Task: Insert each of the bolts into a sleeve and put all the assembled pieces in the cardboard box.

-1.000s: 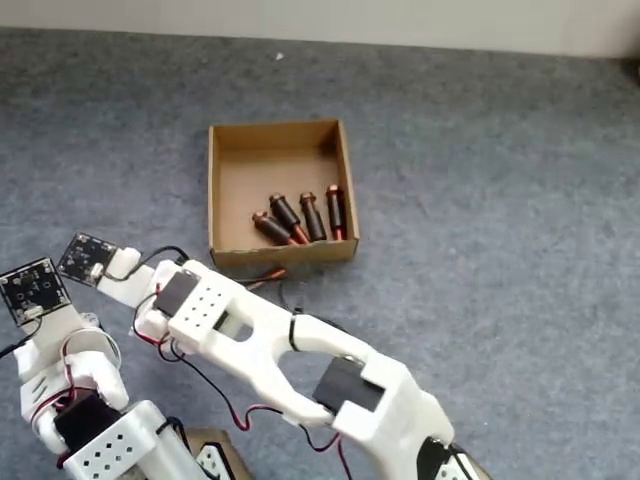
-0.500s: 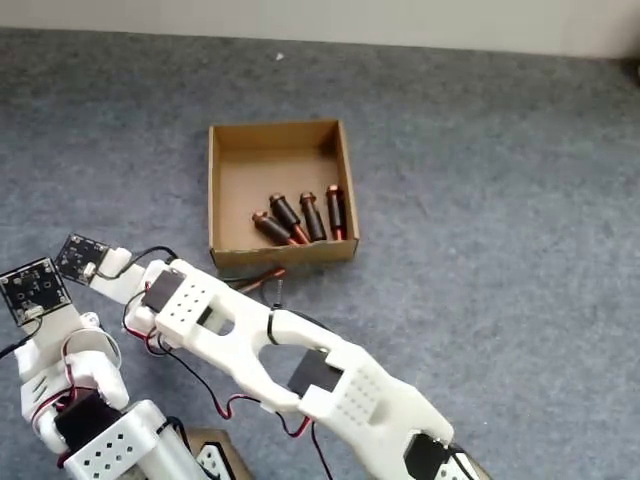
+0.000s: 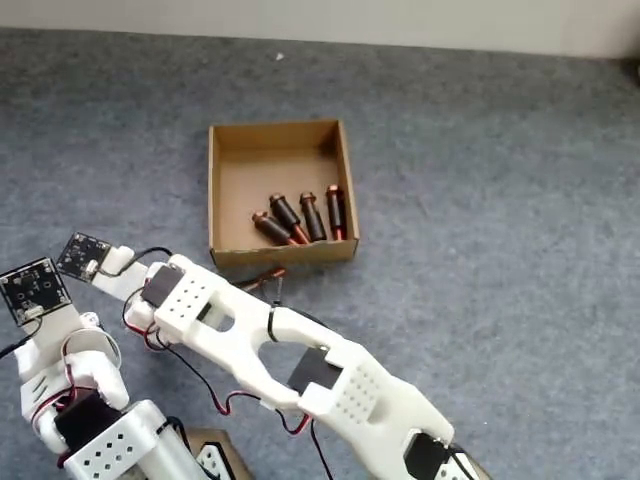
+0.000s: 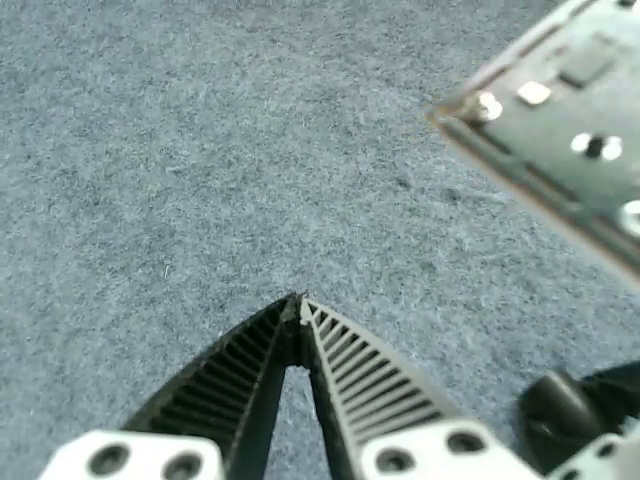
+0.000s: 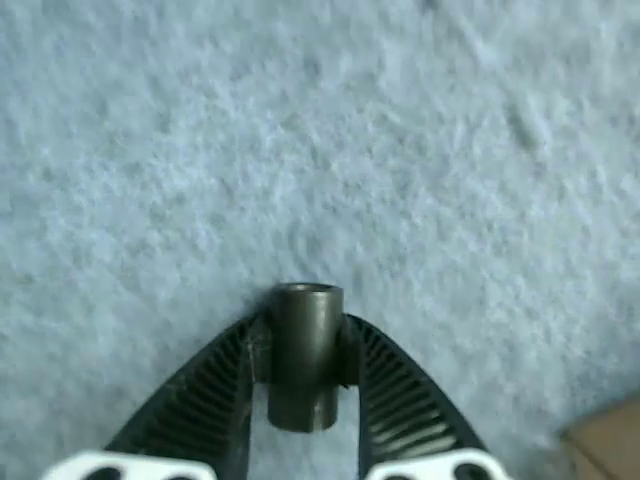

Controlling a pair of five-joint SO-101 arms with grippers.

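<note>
My right gripper (image 5: 303,328) is shut on a short dark sleeve (image 5: 303,370), which it holds upright just over the grey carpet. The left gripper (image 4: 300,306) is shut with nothing in it, its tips touching above bare carpet. In the high view the cardboard box (image 3: 281,253) stands at the middle back. Several assembled pieces (image 3: 300,218), dark sleeves with copper bolts, lie in its front right corner. The right arm (image 3: 250,335) stretches from the front right across to the left, beside the left arm (image 3: 70,370). Both grippers are hidden under the arms there.
A thin copper-coloured piece (image 3: 266,277) lies on the carpet just in front of the box, half hidden by the right arm; bolt or wire, I cannot tell. The right arm's camera board (image 4: 560,130) hangs close by the left gripper. Open carpet lies right of the box.
The right arm has swung further to the left and stretched lower over the carpet, mostly in the first half second. The left arm and the box contents have stayed put.
</note>
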